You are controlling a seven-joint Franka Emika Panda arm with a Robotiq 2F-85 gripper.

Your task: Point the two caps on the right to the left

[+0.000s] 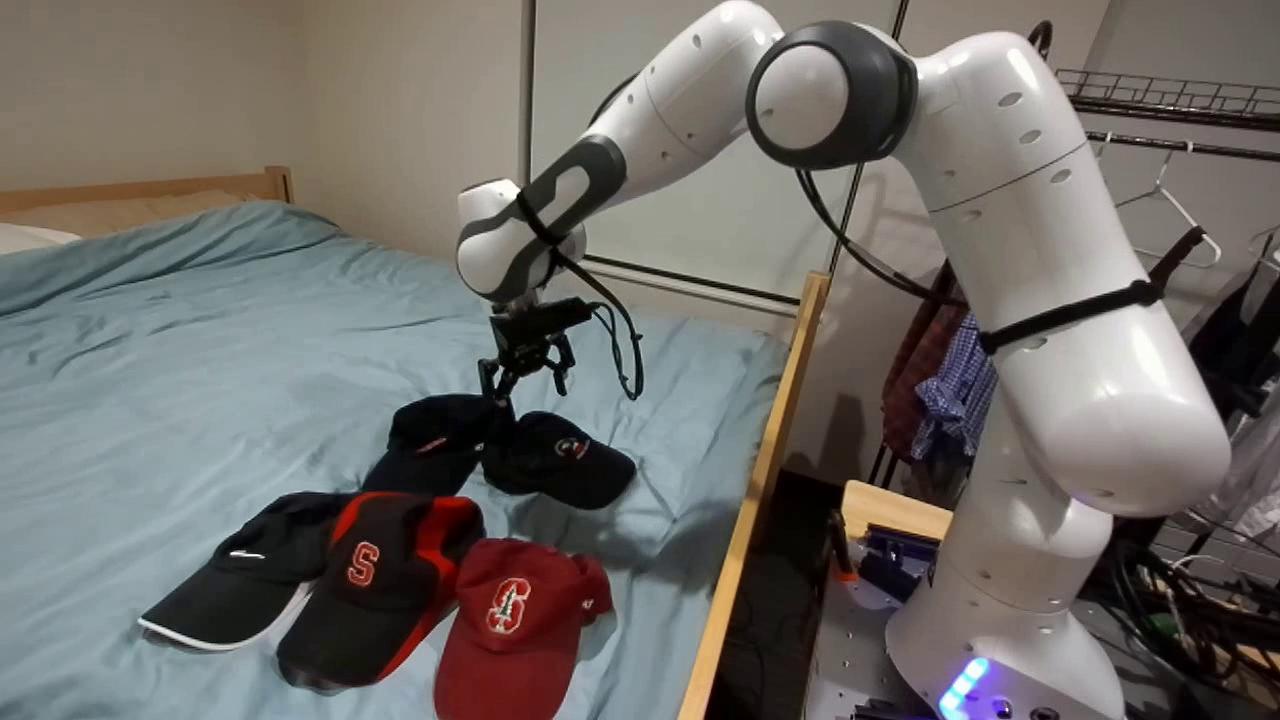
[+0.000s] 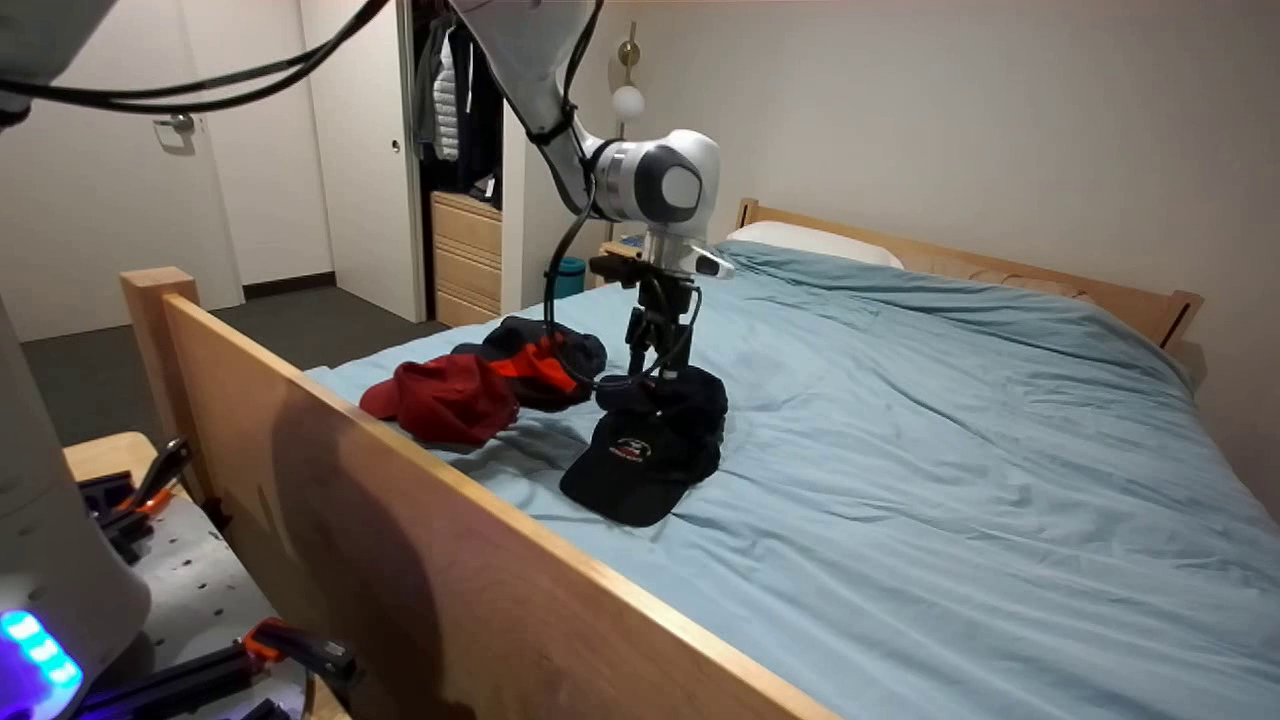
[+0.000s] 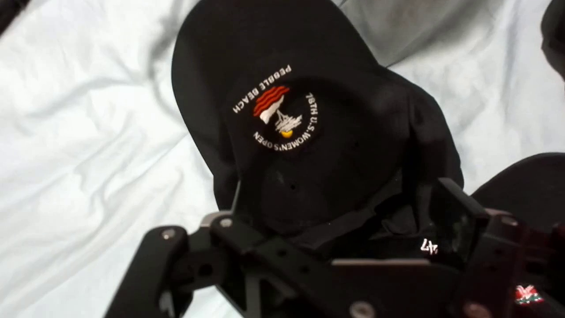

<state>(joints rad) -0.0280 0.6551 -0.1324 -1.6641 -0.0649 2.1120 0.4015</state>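
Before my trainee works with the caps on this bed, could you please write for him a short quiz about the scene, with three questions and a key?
1. In the wrist view, which place name is on the black cap with the round emblem?
(a) Golden Gate
(b) Pebble Beach
(c) Grand Canyon

2. True or false: the pincer is open.

3. In an exterior view, which cap lies between the red cap and the white-edged black cap?

Key: 1 b; 2 true; 3 the red-and-black cap.
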